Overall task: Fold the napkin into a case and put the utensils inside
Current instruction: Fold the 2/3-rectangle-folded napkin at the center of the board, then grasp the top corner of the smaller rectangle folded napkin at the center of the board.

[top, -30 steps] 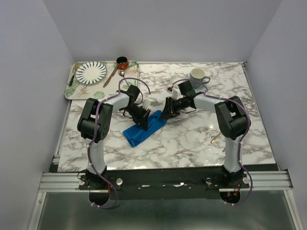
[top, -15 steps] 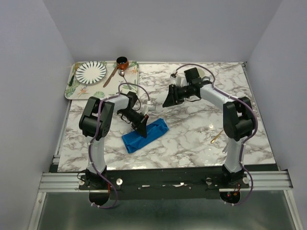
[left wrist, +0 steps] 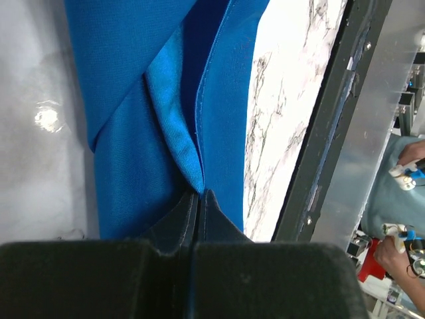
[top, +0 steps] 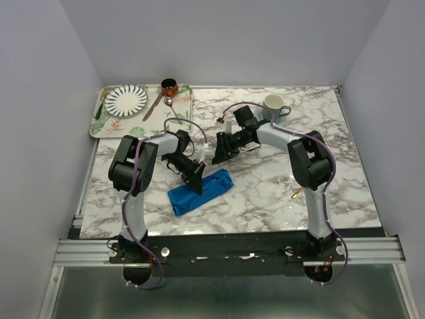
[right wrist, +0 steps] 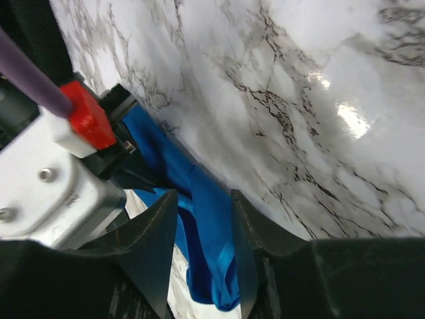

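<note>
Obs: left hand (left wrist: 199,195) is pinching a fold of the bright royal-blue cloth napkin (left wrist: 126,106), fingers pressed together; right hand (right wrist: 202,196) is hovering parted (holding nothing) over the white marbled surface (right wrist: 285,80)
</note>
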`<state>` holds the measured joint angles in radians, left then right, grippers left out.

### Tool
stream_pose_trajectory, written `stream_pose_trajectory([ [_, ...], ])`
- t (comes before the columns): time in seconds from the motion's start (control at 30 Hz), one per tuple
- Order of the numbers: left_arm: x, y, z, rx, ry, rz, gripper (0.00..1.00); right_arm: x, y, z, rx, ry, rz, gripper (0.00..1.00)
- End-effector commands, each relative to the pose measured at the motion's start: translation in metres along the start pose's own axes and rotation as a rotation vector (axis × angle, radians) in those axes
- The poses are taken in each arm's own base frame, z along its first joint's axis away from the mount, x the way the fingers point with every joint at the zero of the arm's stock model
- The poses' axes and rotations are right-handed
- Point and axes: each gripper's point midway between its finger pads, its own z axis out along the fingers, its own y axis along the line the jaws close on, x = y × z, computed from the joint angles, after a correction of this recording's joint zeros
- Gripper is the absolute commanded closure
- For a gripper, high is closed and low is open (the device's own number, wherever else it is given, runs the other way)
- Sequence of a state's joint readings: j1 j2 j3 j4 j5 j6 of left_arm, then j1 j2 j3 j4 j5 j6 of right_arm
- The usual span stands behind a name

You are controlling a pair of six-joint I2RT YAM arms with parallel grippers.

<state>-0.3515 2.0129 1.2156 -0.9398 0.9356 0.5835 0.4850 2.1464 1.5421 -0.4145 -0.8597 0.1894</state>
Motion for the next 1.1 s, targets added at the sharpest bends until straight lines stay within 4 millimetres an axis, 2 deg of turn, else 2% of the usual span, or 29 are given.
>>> stream_pose_trajectory([
  [0.0, -0.018, 0.001, -0.008, 0.011, -0.071, -0.007, 1.0, 0.017, -0.005, 0.018, -0.021, 0.065, 0.023, 0.57],
  [0.2, -0.025, 0.008, -0.015, 0.025, -0.115, -0.084, 1.0, 0.032, -0.017, 0.025, 0.008, 0.108, 0.009, 0.71],
  [0.33, -0.025, 0.023, -0.019, 0.031, -0.146, -0.181, 1.0, 0.033, -0.023, 0.026, 0.033, 0.118, 0.006, 0.74],
  [0.43, -0.019, 0.034, -0.019, 0.037, -0.146, -0.245, 1.0, 0.027, -0.021, 0.025, 0.039, 0.113, -0.002, 0.74],
  [0.53, -0.014, 0.038, -0.017, 0.036, -0.136, -0.261, 1.0, 0.014, -0.019, 0.015, 0.072, 0.08, -0.021, 0.69],
  [0.67, -0.009, 0.04, -0.013, 0.048, -0.126, -0.281, 1.0, -0.012, -0.006, -0.017, 0.108, -0.006, -0.076, 0.6],
  [0.73, -0.006, 0.04, -0.011, 0.052, -0.123, -0.288, 1.0, -0.015, -0.002, -0.03, 0.121, -0.028, -0.116, 0.59],
  [0.77, -0.006, 0.04, -0.011, 0.054, -0.123, -0.291, 1.0, -0.01, 0.0, -0.035, 0.127, -0.026, -0.154, 0.59],
  [0.8, -0.007, 0.04, -0.011, 0.057, -0.125, -0.291, 1.0, -0.012, 0.013, -0.045, 0.119, -0.045, -0.192, 0.59],
  [0.87, -0.007, 0.04, -0.01, 0.058, -0.126, -0.294, 1.0, -0.006, 0.025, -0.052, 0.089, -0.047, -0.262, 0.64],
  [0.9, -0.007, 0.041, -0.01, 0.058, -0.126, -0.296, 1.0, 0.009, 0.024, -0.051, 0.084, -0.027, -0.264, 0.65],
  [0.93, -0.007, 0.041, -0.01, 0.059, -0.127, -0.297, 1.0, 0.008, 0.035, -0.06, 0.083, -0.048, -0.318, 0.67],
  [1.0, -0.007, 0.041, -0.01, 0.062, -0.13, -0.304, 1.0, 0.025, 0.029, -0.056, 0.129, -0.042, -0.419, 0.73],
  [1.07, -0.007, 0.041, -0.009, 0.07, -0.13, -0.312, 1.0, 0.029, 0.03, -0.058, 0.179, -0.055, -0.52, 0.78],
])
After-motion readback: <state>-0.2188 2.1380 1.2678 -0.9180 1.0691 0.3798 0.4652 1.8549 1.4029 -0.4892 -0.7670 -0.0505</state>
